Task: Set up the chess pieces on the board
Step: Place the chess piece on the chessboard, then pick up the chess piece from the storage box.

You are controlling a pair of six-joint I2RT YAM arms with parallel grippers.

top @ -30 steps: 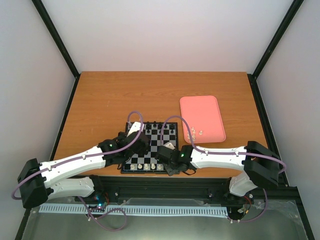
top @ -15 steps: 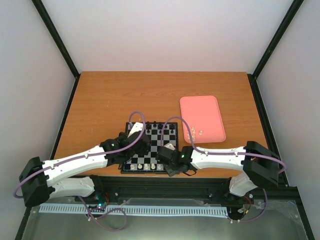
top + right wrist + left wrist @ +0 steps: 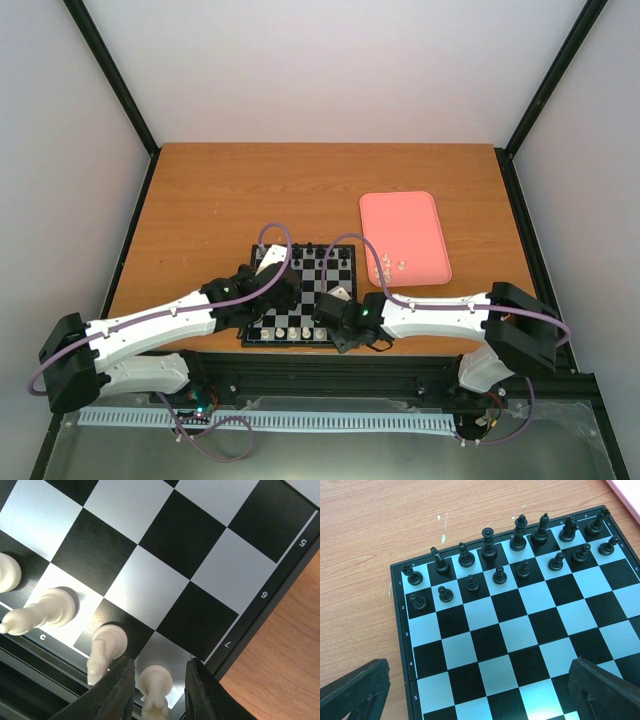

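Note:
The board (image 3: 318, 286) lies at the table's near middle, with black figures on its far rows (image 3: 520, 530). Cream-white chess pieces (image 3: 285, 332) stand along its near row. In the right wrist view a white rook (image 3: 156, 685) stands on the board's (image 3: 165, 535) corner square, beside a knight (image 3: 105, 650) and a bishop (image 3: 42, 612). My right gripper (image 3: 159, 672) straddles the rook with a small gap on each side, open. My left gripper (image 3: 480, 690) is wide open and empty above the board's (image 3: 520, 630) bare middle squares.
A pink tray (image 3: 405, 237) lies right of the board with a few white pieces (image 3: 390, 264) on its near left part. Both arms reach over the board's side edges. Black frame posts stand at the table's sides.
The left arm has stayed almost still over the board. The right gripper has stayed at the near right corner of the board.

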